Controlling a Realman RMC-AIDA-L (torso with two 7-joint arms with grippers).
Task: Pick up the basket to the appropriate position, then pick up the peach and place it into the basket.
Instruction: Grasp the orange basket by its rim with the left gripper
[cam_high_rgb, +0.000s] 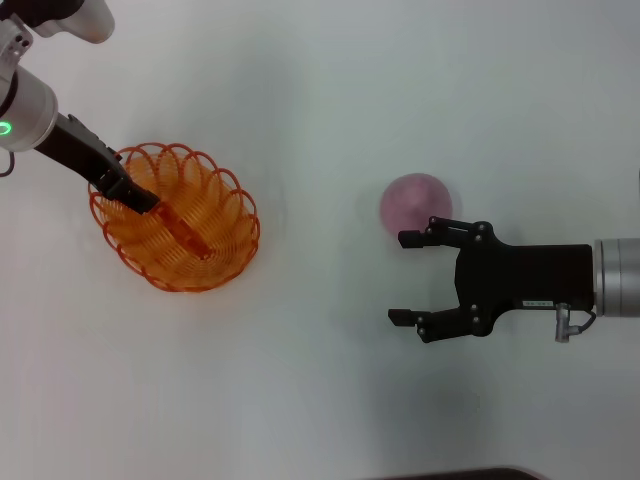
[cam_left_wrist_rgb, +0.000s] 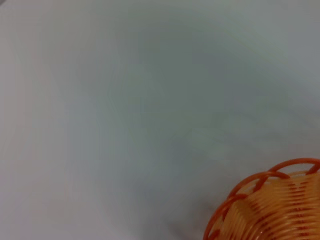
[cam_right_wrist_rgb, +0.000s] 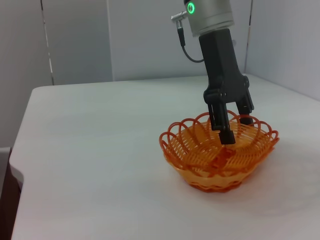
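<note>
Your right gripper (cam_high_rgb: 403, 278) sits nearest the worktop's front edge, jaws apart and holding nothing, one fingertip just beside the peach (cam_high_rgb: 414, 201). Your left gripper (cam_right_wrist_rgb: 233, 128) straddles the basket's (cam_high_rgb: 215, 265) rim toward the left edge; I cannot tell whether it clamps.

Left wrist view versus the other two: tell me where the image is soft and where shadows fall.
Left wrist view: soft over a featureless table, the basket rim fairly sharp at one corner. Head view: sharp, even light; the right gripper is crisp and the peach reads a little hazy. Right wrist view: clear focus on the left gripper straddling the basket rim, with a weak shadow under the basket.
</note>
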